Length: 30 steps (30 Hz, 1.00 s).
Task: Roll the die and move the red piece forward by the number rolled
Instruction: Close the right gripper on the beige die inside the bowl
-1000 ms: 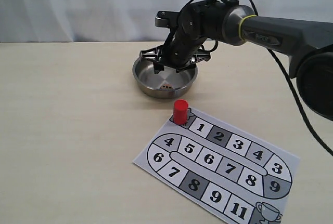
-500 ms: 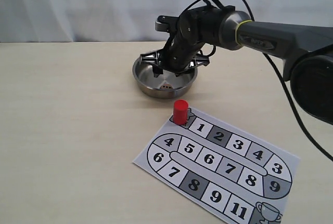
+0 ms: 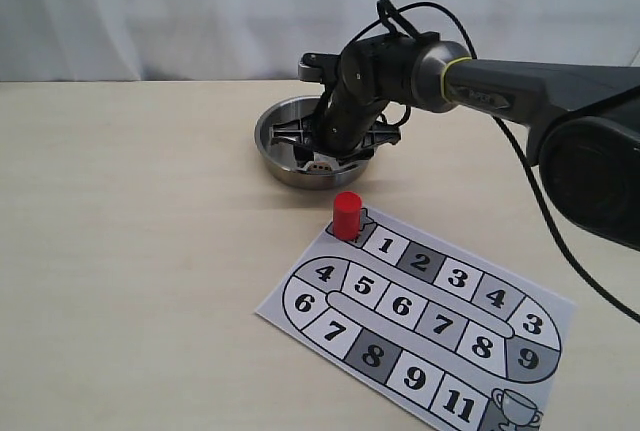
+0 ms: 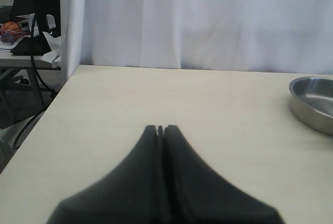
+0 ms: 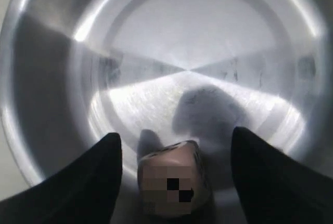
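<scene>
The tan die [image 3: 320, 163] [image 5: 170, 181] lies on the floor of the steel bowl [image 3: 275, 141] [image 5: 47, 78]. My right gripper [image 3: 322, 156] [image 5: 174, 146] is down inside the bowl, open, with one finger on each side of the die and gaps between the fingers and the die. The red piece [image 3: 347, 215] stands upright on the start square of the paper board [image 3: 420, 316], just in front of the bowl. My left gripper [image 4: 161, 128] is shut and empty over bare table, far from the bowl's rim [image 4: 312, 104].
The numbered track on the board runs right and forward from the red piece. The right arm [image 3: 520, 76] and its cable reach in from the right. A white curtain [image 3: 150, 11] backs the table; the table's edge [image 4: 49, 104] shows in the left wrist view.
The right gripper has dropped lower into the bowl and now straddles the die. The die, the red piece and the board have not moved.
</scene>
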Motion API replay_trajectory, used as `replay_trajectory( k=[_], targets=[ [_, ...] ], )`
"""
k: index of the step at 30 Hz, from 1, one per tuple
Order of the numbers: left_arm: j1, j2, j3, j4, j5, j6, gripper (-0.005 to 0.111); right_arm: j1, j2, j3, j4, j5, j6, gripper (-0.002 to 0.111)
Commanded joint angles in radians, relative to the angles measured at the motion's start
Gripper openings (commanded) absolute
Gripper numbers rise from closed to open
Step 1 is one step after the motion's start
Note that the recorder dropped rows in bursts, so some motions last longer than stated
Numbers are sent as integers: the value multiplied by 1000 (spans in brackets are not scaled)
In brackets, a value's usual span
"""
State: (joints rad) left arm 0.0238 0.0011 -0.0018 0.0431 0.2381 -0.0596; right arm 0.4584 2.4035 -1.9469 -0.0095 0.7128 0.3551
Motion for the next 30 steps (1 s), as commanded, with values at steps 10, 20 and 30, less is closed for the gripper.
replay_trajectory(
  k=[10, 20, 30],
  targets=[
    [0, -1, 2, 1, -11, -5, 0, -3, 1, -2, 26, 40, -3, 58],
    [0, -1, 2, -1, -6, -5, 0, -3, 1, -2, 24, 34, -3, 58],
    [0, -1, 2, -1, -6, -5, 0, -3, 1, -2, 24, 25, -3, 33]
  ],
)
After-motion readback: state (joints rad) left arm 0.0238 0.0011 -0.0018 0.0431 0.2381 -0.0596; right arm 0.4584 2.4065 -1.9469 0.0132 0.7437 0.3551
